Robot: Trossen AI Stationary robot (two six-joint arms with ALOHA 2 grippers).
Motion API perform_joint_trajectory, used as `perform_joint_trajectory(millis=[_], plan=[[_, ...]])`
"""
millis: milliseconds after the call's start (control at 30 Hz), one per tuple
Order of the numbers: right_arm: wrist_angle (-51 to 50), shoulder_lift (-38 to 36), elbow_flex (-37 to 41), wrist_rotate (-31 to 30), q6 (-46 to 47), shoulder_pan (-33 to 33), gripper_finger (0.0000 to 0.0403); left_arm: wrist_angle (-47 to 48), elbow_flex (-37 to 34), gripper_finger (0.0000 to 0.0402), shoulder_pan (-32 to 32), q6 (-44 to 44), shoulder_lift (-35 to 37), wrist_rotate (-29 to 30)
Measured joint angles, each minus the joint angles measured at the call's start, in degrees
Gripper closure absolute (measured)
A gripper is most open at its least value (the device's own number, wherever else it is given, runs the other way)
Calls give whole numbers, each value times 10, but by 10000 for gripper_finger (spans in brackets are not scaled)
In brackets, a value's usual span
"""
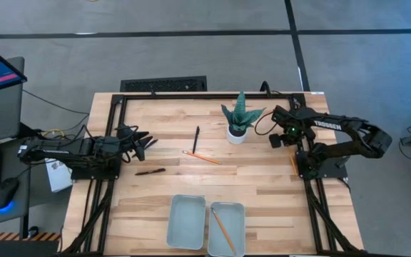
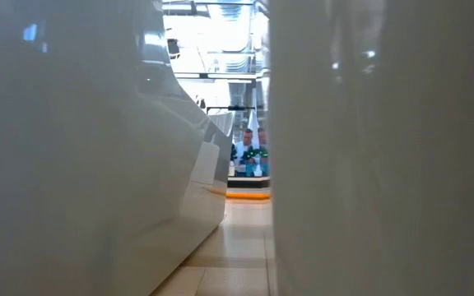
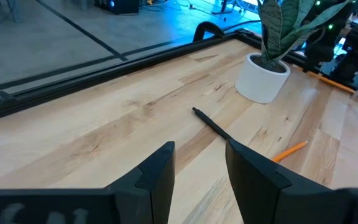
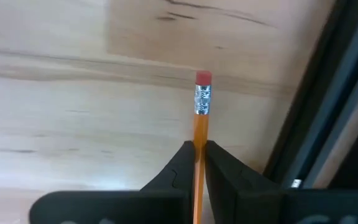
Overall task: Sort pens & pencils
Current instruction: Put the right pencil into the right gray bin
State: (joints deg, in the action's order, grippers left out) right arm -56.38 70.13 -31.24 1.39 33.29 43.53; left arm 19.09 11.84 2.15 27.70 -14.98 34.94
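My right gripper (image 1: 289, 139) hangs near the table's right rail, shut on an orange pencil (image 4: 199, 118) with a red eraser. Part of that pencil (image 1: 294, 164) shows beside the rail. My left gripper (image 1: 145, 143) waits open at the table's left, nothing between its fingers (image 3: 160, 165). On the wood lie one black pen (image 1: 196, 139) mid-table, another pen (image 1: 150, 171) nearer the left, and an orange pencil (image 1: 202, 157). Two pale trays (image 1: 185, 221) (image 1: 240, 210) stand at the near edge; the right one holds a pencil (image 1: 223, 230). My right gripper pinches the pencil's orange shaft (image 4: 199, 135) between its two fingers, a short way behind the metal band. The fingers come from above, pointing down, and lie across the pencil. The eraser end (image 4: 203, 78) sticks out past them, along the rail. Whether the pencil is clear of the table I cannot tell.
A potted plant in a white pot (image 1: 237, 128) stands at the far middle, close to the right arm. A black frame rail (image 4: 328, 106) runs along the table's right edge beside the held pencil. In the low view, the pale tray walls (image 2: 97, 164) block nearly everything.
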Motion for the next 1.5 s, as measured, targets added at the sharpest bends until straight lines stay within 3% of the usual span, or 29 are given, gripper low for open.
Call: perform_joint_trajectory(millis=[367, 1000, 1500], plan=[[-4, -1, -56, 48, -10, -14, 356, 0, 0, 269, 0, 0, 0, 0], [-83, -1, -199, 48, 8, -141, 356, -1, 0, 269, 0, 1, 0, 0], [-127, -1, -261, 46, 8, -146, 356, -1, 0, 269, 0, 1, 0, 0]])
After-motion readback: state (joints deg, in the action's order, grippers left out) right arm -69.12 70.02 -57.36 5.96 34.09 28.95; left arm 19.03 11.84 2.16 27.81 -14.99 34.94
